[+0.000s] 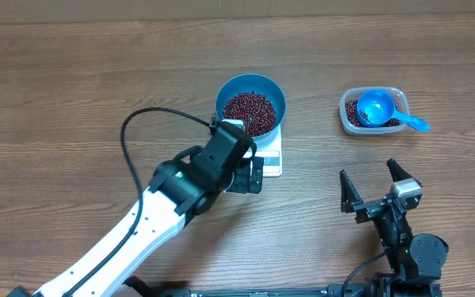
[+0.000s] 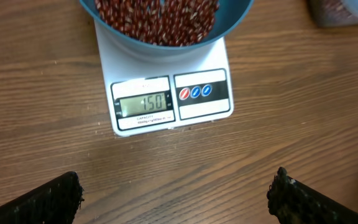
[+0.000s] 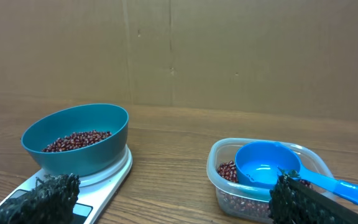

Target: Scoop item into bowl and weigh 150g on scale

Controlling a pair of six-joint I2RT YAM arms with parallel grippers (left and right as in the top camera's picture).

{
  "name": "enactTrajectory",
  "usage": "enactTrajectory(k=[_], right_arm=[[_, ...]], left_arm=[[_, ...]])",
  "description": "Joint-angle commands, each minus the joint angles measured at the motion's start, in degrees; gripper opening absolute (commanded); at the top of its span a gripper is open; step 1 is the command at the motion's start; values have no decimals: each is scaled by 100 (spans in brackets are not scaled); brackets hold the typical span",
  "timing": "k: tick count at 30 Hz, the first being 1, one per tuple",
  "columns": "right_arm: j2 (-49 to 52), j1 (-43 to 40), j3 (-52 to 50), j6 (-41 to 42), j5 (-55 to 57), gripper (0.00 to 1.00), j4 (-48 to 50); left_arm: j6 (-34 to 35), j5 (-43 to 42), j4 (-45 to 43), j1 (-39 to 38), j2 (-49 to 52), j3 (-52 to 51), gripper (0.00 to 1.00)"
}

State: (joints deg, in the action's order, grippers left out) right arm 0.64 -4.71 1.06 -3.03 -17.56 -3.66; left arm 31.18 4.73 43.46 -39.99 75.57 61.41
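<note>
**Blue bowl (image 3: 86, 152) of beans (image 1: 251, 112) sits on the flat white scale (image 2: 166, 67); both grippers are spread wide and hold nothing.**
The left gripper (image 2: 178, 190) hovers just in front of the scale's display, which reads 150; seen from overhead, its arm hides the scale's near left corner. The right gripper (image 1: 369, 177) hangs well apart, touching nothing. Right of the bowl stands a clear, rounded plastic tub (image 3: 219, 180) with more beans and a smooth blue scoop (image 3: 266, 165) lying in it, handle over the rim. Wood-grain table (image 1: 72, 82); brown cardboard wall (image 3: 229, 50) behind.
</note>
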Motion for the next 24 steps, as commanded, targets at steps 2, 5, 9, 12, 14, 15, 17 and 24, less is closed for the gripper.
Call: enactTrajectory(k=[2,5,9,12,14,15,17,24], right_arm=[[-48,48,-61,-7,37,100,35],[-48,48,-61,-7,37,100,33],[-48,48,-61,-7,39,100,35],[-48,48,-61,-7,37,100,33],[-48,48,-61,-4,37,100,33],[-48,48,-61,-4,39,100,33],[-48,48,-61,-7,37,100,35],[-48,48,-61,-7,39,100,35]], left_arm=[[-411,310,44,26,-531,-24,99],[-538,754,42,57,-804,-46,100],[-551,994,7,254,-1060,-227,99],[-546,909,-94,490,-1167,-546,100],[-546,822,-348,671,-1220,-898,100],[-546,807,-549,761,-1250,-1093,100],[-549,809,-1062,942,-1340,-1502,99],[-553,688,-2994,1482,-1882,-2970,99]])
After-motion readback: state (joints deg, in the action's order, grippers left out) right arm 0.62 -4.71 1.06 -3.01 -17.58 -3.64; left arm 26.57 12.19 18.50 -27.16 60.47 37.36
